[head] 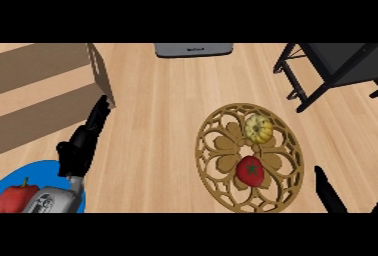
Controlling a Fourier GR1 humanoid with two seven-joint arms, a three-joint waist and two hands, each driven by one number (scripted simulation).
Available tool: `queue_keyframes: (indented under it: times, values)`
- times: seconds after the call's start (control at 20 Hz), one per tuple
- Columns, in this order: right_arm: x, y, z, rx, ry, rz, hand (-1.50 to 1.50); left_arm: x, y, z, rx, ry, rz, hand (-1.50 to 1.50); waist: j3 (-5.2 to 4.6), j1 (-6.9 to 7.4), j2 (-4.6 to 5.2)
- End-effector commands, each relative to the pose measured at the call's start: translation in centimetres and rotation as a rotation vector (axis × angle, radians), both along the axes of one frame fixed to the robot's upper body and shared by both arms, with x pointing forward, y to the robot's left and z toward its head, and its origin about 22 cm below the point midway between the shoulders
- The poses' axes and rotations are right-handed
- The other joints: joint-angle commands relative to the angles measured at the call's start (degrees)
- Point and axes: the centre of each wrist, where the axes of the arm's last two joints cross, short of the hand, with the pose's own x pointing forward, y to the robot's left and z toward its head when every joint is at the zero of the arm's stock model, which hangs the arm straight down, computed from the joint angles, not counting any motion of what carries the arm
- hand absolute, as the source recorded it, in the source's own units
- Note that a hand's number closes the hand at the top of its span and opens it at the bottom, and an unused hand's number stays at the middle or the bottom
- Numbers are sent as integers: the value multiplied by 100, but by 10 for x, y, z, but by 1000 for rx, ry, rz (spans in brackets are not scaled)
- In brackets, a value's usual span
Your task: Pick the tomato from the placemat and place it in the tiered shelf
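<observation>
While the tomato [250, 171] lies on the placemat [209, 150], just below a yellow squash [258, 128], the right hand [327, 192] shows straight fingers beside the placemat's right rim, holding nothing. Far left of the placemat, the left hand [83, 143] rests open with nothing in it.

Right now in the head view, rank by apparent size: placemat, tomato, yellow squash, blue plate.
1. placemat, largest by far.
2. blue plate, though cut off by the view's edge and partly hidden by the left forearm, so its full extent is unsure.
3. tomato and yellow squash: look about alike; not ranked.
</observation>
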Motion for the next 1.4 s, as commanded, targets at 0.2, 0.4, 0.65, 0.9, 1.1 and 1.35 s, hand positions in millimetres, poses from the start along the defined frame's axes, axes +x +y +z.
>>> queue_keyframes:
  times: [0.2,0.4,0.65,0.9,1.1,1.35]
  values:
    - [-70,41,19,-40,173,143,-150,17,-23,20,-7,-21,-72,0,-22,433,112]
    - [-84,40,36,-11,239,163,-150,18,-32,11,16,-37,-97,0,-32,529,167]
    - [-120,31,48,11,453,261,-150,20,-28,16,-2,-29,-113,0,-48,649,229]
    - [-149,21,57,38,708,332,-150,26,-34,30,24,-63,-149,0,-71,819,318]
    - [-153,18,80,41,802,341,-150,25,-45,29,18,-71,-167,0,-81,885,349]
    - [-141,20,111,37,846,319,-150,31,-54,32,3,-60,-162,0,-59,847,309]
